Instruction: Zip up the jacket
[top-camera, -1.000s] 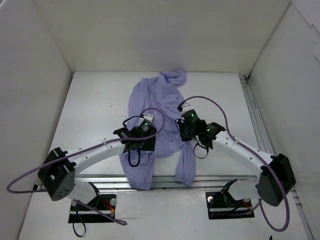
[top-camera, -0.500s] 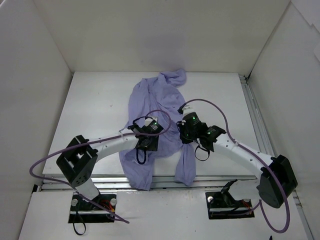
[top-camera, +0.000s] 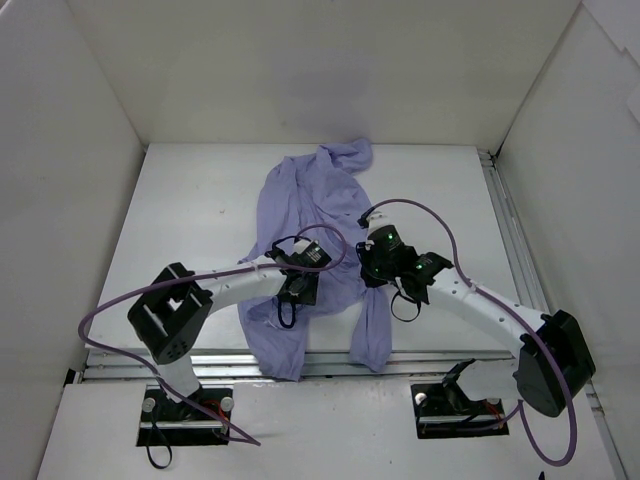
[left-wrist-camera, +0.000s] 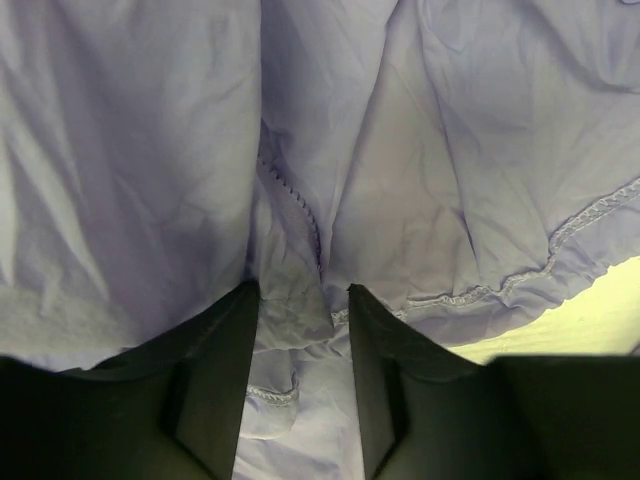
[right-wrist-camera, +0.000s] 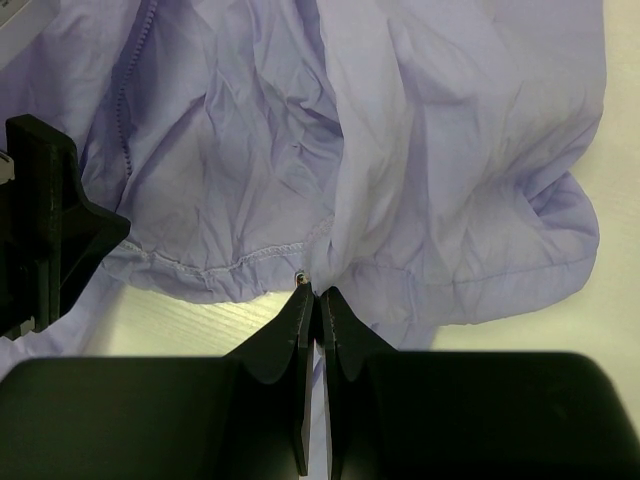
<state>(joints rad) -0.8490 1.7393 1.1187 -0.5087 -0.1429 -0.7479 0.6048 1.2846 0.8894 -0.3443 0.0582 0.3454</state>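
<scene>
The lavender jacket (top-camera: 300, 205) lies crumpled on the white table, its lower part hanging over the near edge. My left gripper (top-camera: 298, 290) is open; in the left wrist view (left-wrist-camera: 302, 300) its jaws stand on either side of a fold of hem beside the zipper teeth (left-wrist-camera: 300, 205). My right gripper (top-camera: 372, 262) is shut; in the right wrist view (right-wrist-camera: 315, 295) its tips pinch the jacket's hem (right-wrist-camera: 230, 262) by a small metal zipper end (right-wrist-camera: 302, 276). The left gripper's finger (right-wrist-camera: 50, 225) shows at that view's left edge.
White walls enclose the table (top-camera: 190, 200) on three sides. A metal rail (top-camera: 515, 240) runs along the right side. Purple cables loop above both arms. The table's near edge (top-camera: 200, 352) lies under the jacket's lower part.
My left arm has swung right and forward, bringing its gripper down onto the jacket's lower hem close to the right gripper. The right gripper has barely moved.
</scene>
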